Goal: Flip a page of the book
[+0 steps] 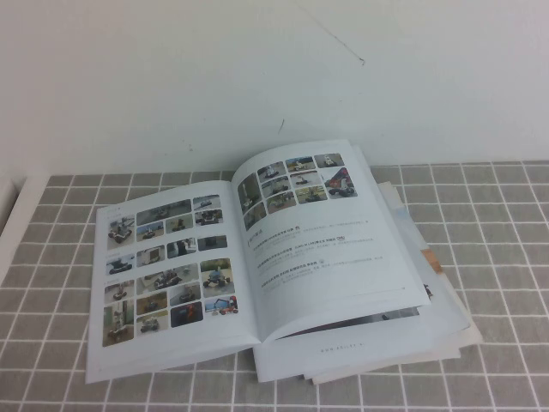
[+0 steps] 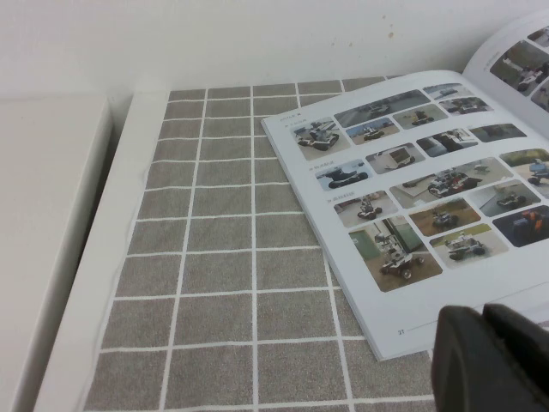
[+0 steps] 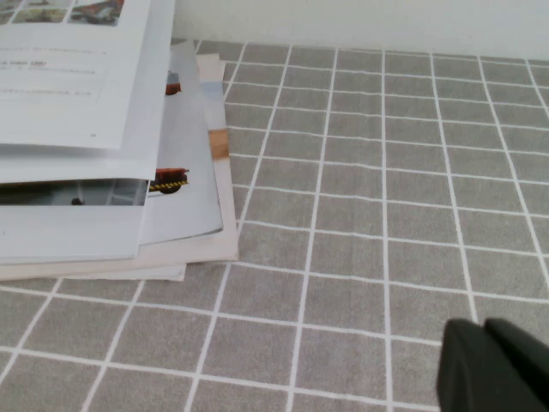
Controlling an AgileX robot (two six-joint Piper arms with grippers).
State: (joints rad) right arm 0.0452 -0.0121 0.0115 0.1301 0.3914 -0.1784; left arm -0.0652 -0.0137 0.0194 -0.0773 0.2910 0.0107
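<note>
The book (image 1: 249, 266) lies open on the grey tiled table (image 1: 506, 257); the left gripper (image 2: 493, 360) and right gripper (image 3: 493, 369) hang back near it, fingers pressed together

I see the book (image 1: 249, 257) open in the centre of the high view, lying on the tiled table (image 1: 506, 257). Its photo-grid sheet (image 1: 167, 275) sits centre-left in the frame; the page (image 1: 330, 236) sits centre-right, arched up off the sheets under it. A pile of loose papers (image 1: 429, 335) lies beneath the book's right half, sticking out at lower right. Wall (image 1: 257, 69) fills the top of the frame behind the book. Left gripper (image 2: 493, 360) shows in the lower-right corner of the left wrist view, near the book's corner. Right gripper (image 3: 493, 369) shows in the lower-right corner of the right wrist view, over bare tiles, well apart from the pile.
</note>
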